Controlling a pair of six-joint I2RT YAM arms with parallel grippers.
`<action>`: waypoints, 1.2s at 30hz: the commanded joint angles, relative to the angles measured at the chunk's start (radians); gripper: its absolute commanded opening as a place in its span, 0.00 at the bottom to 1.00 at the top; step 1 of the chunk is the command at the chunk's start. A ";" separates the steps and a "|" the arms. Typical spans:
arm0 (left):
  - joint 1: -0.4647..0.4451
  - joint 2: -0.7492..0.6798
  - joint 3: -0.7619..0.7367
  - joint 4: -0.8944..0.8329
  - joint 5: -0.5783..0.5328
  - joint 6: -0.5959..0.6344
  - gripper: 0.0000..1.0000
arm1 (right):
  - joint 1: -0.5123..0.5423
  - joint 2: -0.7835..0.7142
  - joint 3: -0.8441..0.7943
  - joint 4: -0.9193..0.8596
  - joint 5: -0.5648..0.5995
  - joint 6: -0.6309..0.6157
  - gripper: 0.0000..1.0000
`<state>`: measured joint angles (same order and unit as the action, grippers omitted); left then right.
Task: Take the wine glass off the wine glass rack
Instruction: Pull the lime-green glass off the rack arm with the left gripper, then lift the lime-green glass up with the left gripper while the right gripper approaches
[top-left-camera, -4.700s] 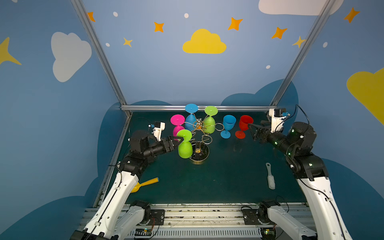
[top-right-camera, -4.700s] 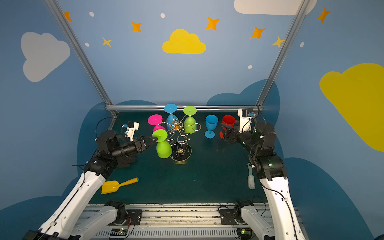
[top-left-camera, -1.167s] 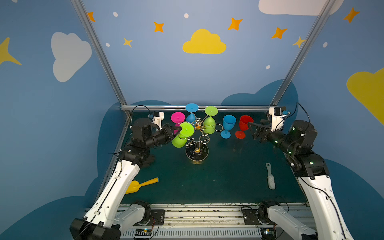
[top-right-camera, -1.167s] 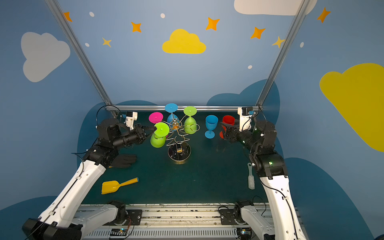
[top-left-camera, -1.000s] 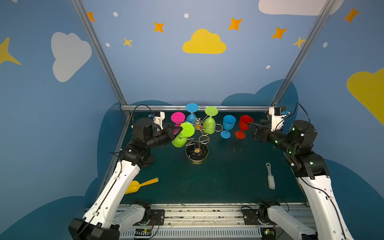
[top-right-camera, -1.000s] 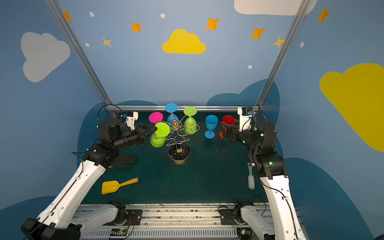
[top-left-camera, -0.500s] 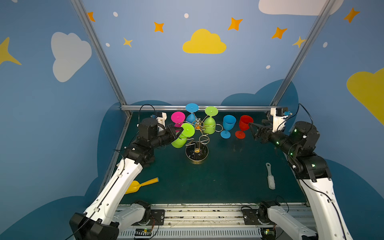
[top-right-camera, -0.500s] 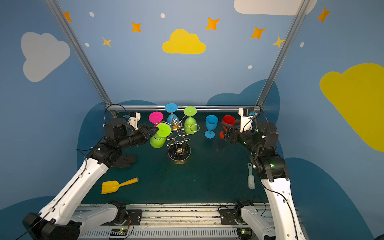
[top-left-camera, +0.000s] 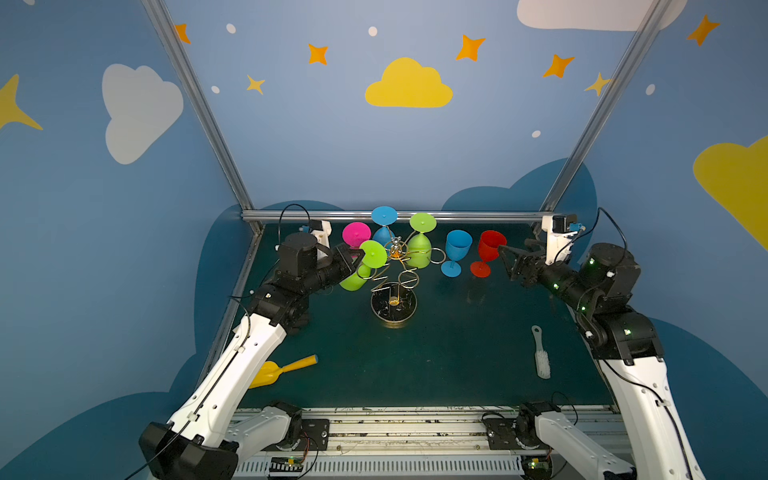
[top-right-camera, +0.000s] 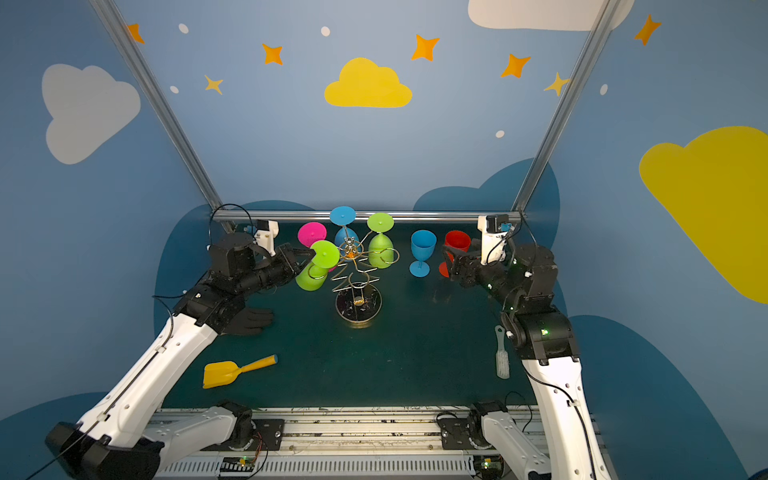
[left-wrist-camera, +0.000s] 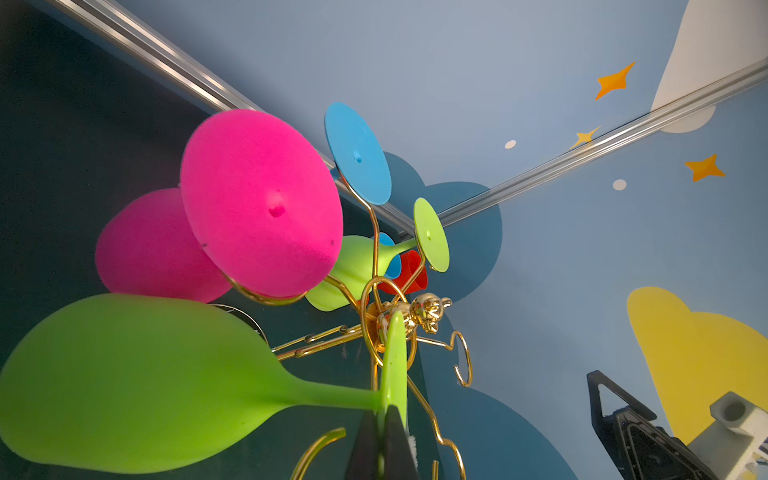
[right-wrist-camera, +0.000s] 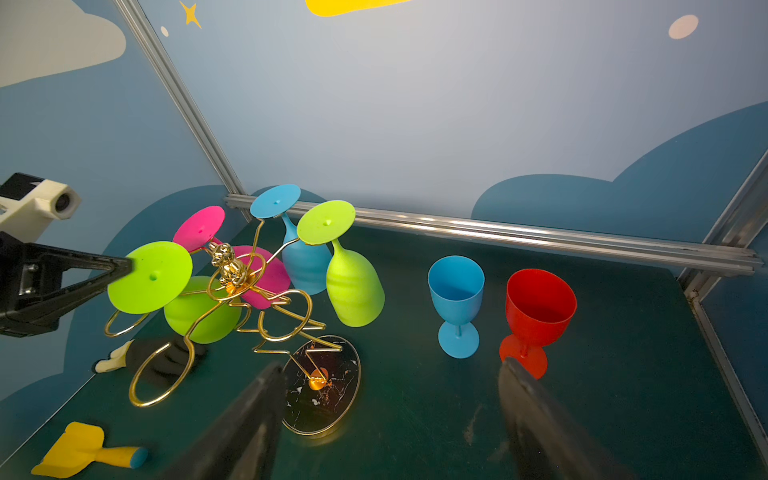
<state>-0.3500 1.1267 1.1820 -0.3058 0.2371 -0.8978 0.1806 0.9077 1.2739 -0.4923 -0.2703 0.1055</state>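
Observation:
The gold wire wine glass rack (top-left-camera: 395, 270) stands on its round dark base (top-left-camera: 393, 308) mid-table. My left gripper (left-wrist-camera: 384, 424) is shut on the rim of the foot of a green wine glass (left-wrist-camera: 124, 382). That wine glass (top-left-camera: 355, 279) hangs tilted at the rack's left side, its foot (top-right-camera: 325, 253) close to the rack's knob. An empty gold loop (right-wrist-camera: 124, 324) shows just under the foot. A pink (top-left-camera: 356, 234), a blue (top-left-camera: 384, 216) and another green glass (top-left-camera: 419, 249) hang upside down on the rack. My right gripper (top-left-camera: 505, 259) is open and empty, near the red glass.
A blue glass (top-left-camera: 457, 249) and a red glass (top-left-camera: 490, 247) stand upright right of the rack. On the table lie a yellow scoop (top-left-camera: 282, 370) at front left, a white brush (top-left-camera: 540, 357) at right and a black glove (top-right-camera: 249, 320) under my left arm. A metal rail (top-left-camera: 478, 215) bounds the back.
My left wrist has shifted a little toward the back, with the green glass still tilted in its grip. The right arm has barely moved.

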 joint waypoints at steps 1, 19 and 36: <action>-0.001 -0.005 0.012 0.028 -0.041 0.014 0.03 | 0.003 -0.014 0.020 -0.012 0.010 -0.008 0.80; 0.207 -0.288 -0.137 -0.081 -0.057 -0.033 0.03 | 0.003 0.003 0.035 -0.014 -0.013 -0.014 0.80; 0.568 -0.254 0.083 0.070 0.465 -0.231 0.03 | 0.007 0.042 0.075 0.102 -0.193 0.012 0.79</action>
<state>0.2077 0.8471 1.2236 -0.3592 0.5514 -1.0603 0.1806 0.9493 1.3121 -0.4641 -0.3954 0.1017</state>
